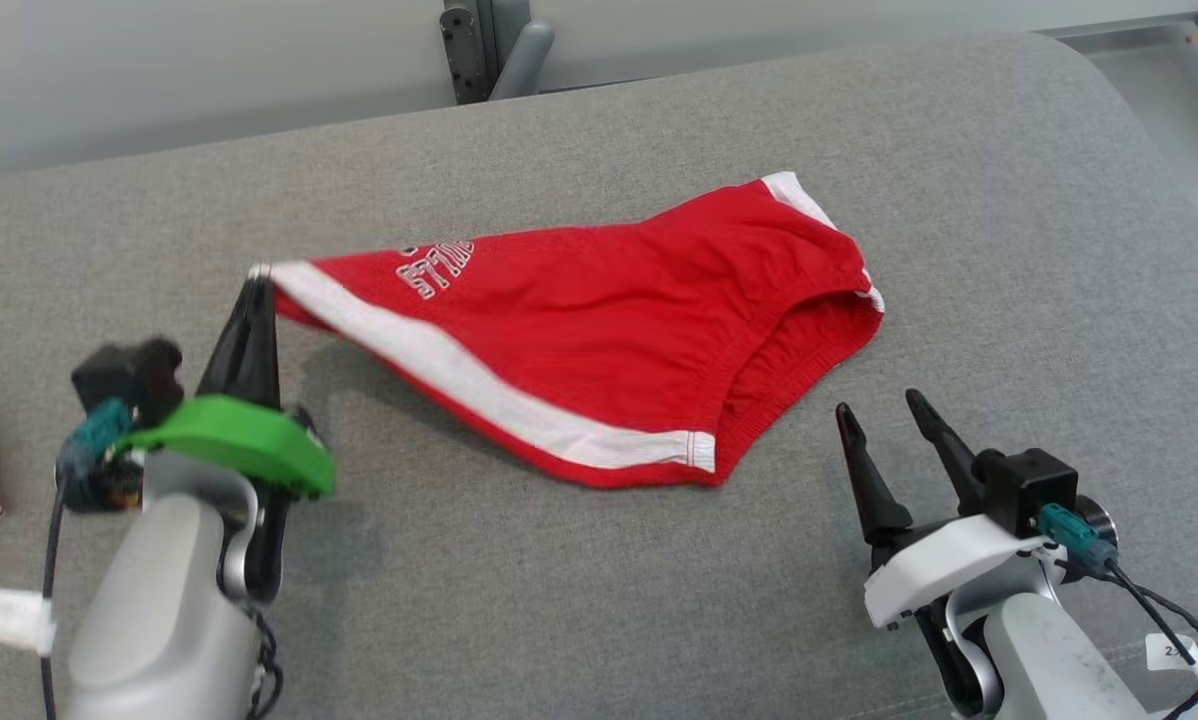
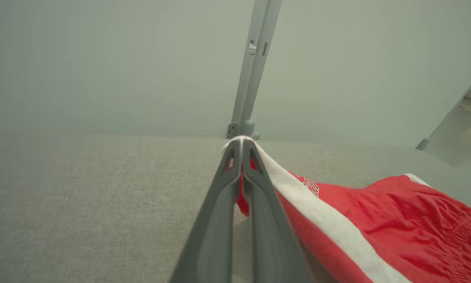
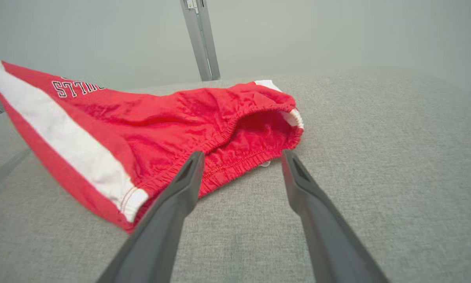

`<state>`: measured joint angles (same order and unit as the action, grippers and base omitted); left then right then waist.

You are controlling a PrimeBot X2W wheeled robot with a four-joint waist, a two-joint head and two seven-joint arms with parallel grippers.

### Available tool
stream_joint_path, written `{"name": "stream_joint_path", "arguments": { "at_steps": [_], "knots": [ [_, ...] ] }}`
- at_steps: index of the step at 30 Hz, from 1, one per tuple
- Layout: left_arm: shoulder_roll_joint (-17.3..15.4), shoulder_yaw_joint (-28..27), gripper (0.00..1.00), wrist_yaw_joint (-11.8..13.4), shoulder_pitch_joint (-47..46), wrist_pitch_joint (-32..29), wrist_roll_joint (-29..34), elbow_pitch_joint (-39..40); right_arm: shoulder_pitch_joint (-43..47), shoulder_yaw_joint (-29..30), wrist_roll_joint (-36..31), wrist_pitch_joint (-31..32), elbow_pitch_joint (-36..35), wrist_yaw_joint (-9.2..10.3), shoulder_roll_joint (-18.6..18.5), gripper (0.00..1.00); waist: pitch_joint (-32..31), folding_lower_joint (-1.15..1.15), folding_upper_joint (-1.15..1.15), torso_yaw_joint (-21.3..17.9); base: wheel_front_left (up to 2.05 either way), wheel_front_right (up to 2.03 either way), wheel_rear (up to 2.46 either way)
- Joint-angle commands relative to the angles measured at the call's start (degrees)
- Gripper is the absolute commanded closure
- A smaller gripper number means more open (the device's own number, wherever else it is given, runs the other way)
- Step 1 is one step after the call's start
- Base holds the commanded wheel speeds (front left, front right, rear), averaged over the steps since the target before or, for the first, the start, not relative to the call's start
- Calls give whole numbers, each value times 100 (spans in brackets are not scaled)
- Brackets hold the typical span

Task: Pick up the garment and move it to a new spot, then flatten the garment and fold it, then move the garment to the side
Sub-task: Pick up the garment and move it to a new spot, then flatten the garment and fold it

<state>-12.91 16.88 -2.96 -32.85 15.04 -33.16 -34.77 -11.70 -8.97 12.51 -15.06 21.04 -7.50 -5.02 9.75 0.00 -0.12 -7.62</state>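
Shorts [image 1: 599, 330] in bright red lie across the middle of the head view on a grey fabric surface [image 1: 559, 610]. A broad white stripe [image 1: 459, 375] runs along their lower left edge, and narrower white trim shows at their upper right end. White block lettering [image 1: 437, 268] sits near their upper left part and is too small to read there. The gathered elastic waistband [image 1: 759, 365] gapes toward the lower right, showing the red inside.

The left gripper [image 1: 256, 288], at the left of the head view under a green collar, has its dark fingers pressed together on the shorts' leftmost corner, right at the end of the stripe. That corner hangs lifted off the surface with a shadow under it, while the rest of the garment rests on the fabric. In the left wrist view the left gripper [image 2: 242, 144] pinches white and red cloth, and the shorts [image 2: 377, 224] trail off to the lower right.

The right gripper [image 1: 879, 410], at the lower right, stands spread wide and holds nothing, just short of the waistband. In the right wrist view the right gripper [image 3: 243, 157] frames the waistband opening of the shorts [image 3: 141, 118]
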Motion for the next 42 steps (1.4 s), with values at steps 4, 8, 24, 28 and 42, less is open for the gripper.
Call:
{"name": "stream_joint_path", "arguments": {
  "at_steps": [4, 8, 24, 28, 42],
  "knots": [
    [191, -700, 29, -25, 941, 18, 442, 9, -119, -20, -39, -18, -30, 2, -92, 0, 32, 0, 12, 103, 0, 0, 0],
    [379, -1205, 0, -53, 1400, 11, 785, 252, -82, -26, -19, -18, -46, 2, -117, 0, -82, 0, 12, 202, 0, 0, 0],
    [963, -2318, 0, -315, 3485, 12, 2481, 1799, 657, -203, -64, -18, -95, 2, -25, 0, -1102, 0, 12, 474, 0, 0, 0],
    [984, -2342, 0, -360, 3722, 12, 2572, 1906, 846, -242, -44, -18, -100, 2, -41, 0, -1226, 0, 12, 504, 0, 0, 0],
    [998, -1957, 0, -364, 3650, 12, 2409, 1899, 778, -434, 56, -18, 38, 2, -46, 0, -1023, 0, 12, 696, 0, 0, 0]
  ]
}}
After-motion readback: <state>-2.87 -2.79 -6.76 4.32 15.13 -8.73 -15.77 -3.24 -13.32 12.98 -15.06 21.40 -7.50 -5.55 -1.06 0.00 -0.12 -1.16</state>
